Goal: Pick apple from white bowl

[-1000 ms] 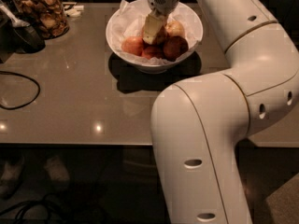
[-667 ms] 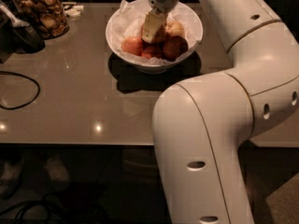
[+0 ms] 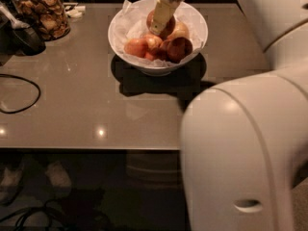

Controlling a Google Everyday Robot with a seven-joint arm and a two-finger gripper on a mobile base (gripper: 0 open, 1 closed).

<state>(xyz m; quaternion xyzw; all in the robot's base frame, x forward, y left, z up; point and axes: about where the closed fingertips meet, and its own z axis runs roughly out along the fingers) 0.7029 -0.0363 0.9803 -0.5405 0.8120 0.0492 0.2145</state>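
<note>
Gripper (image 3: 160, 25) low over white bowl (image 3: 198, 38) on tabletop (image 3: 91, 97). Jaws seemingly clamped on apple (image 3: 170, 25) lifted off pile. Grasp likely made; lift clear of bowl left.

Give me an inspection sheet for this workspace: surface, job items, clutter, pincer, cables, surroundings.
Surface: glossy grey-brown tabletop, reflecting small light spots.
Job's things: white bowl, paper-lined, at the far middle of the table, holding several apples; the apple is held, lifted off the pile.
Clutter: glass jar of brown snacks at the far left; dark utensil beside it.
Grippers: pincer is rising above the bowl, holding the apple; the white arm fills the right foreground.
Cables: black cable looped on the table's left side; floor cables below.
Surroundings: dark floor under the table; nothing else seen clearly.
</note>
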